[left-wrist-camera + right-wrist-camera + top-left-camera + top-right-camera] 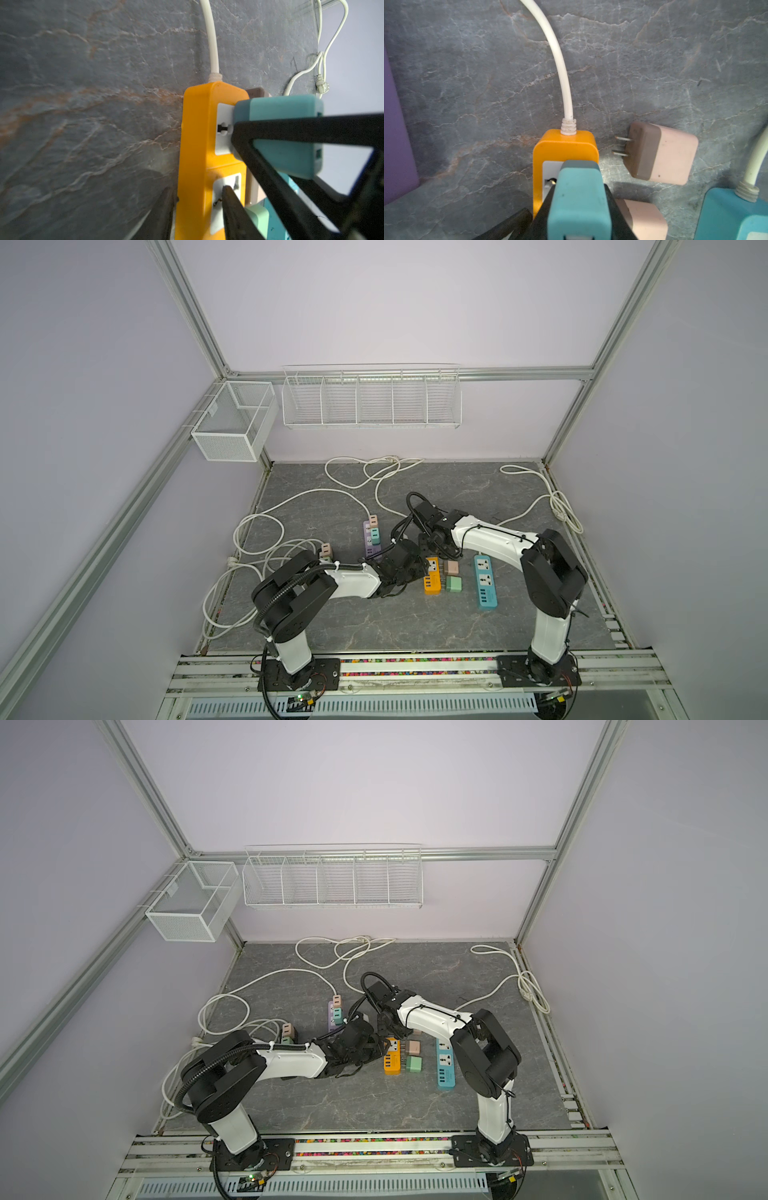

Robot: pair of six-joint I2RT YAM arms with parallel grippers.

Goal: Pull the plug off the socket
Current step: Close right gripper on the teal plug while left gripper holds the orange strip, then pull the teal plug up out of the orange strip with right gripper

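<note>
The orange socket strip (pixel 432 581) (pixel 392 1063) lies mid-table with its white cord running back. A teal plug (pixel 579 199) (pixel 280 116) sits in its upper socket, and a glint of metal prong shows at its base. My right gripper (pixel 579 209) (pixel 430 549) is shut on the teal plug, one black finger (pixel 611 207) along each side. My left gripper (pixel 197 199) (pixel 415 572) clamps the strip (pixel 199 145) lower down: one finger lies against its side, the other fingertip (pixel 228 193) on the white face of the lower socket. In both top views the plug is hidden under the right gripper.
Loose pink plugs (pixel 660 153) (pixel 643 218) and a green plug (pixel 453 584) lie right of the orange strip, then a blue strip (pixel 485 580). A purple strip (pixel 371 543) with plugs lies at left. White cables (pixel 257 531) loop around; wire baskets (pixel 370 400) hang on the back wall.
</note>
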